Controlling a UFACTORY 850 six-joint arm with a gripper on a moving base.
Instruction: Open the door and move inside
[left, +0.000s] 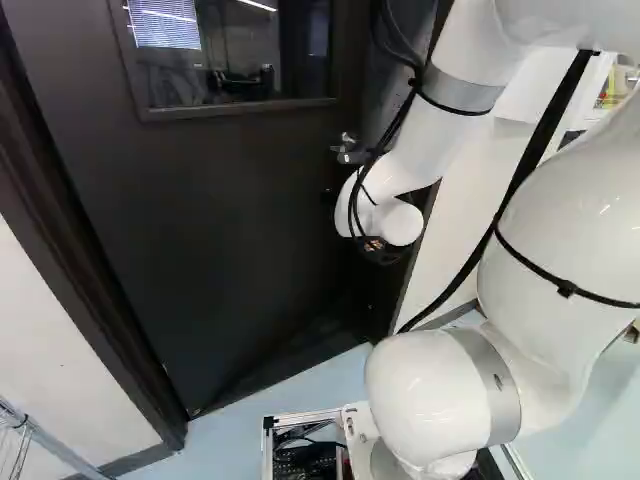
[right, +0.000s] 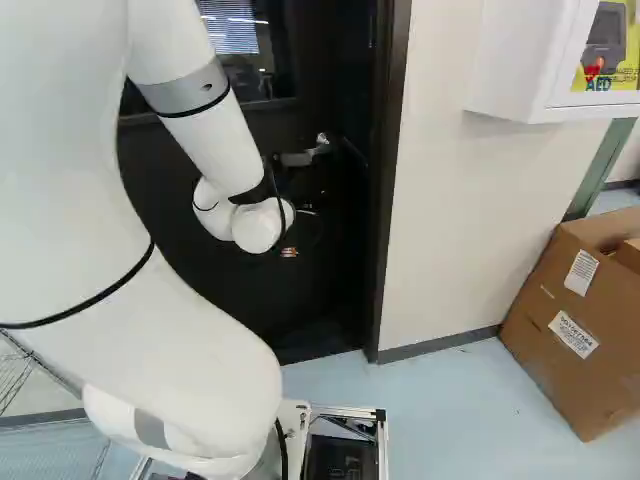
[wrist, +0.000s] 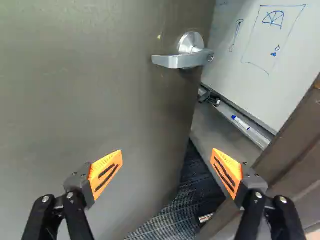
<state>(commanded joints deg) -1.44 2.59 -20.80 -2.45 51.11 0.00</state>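
While ajar, door (left: 210, 230) beyond blue floor (right: 460, 420).

- So the white arm (left: 560, 220) rises off its lowest joint and reaches out ahead, pretty bent up tbh
- Forearm (left: 455, 105) slants down to the wrist (left: 400, 222) in both base views
- Black cables (left: 388, 135) run loosely alongside the forearm, looping around by the wrist
- Black hand (right: 289, 252) sits at the end, mostly hidden in the base views
- Wrist view shows the hand (wrist: 167, 172) wide open, fingers spread well apart, orange pads (wrist: 106, 172) angled toward each other, nothing gripped
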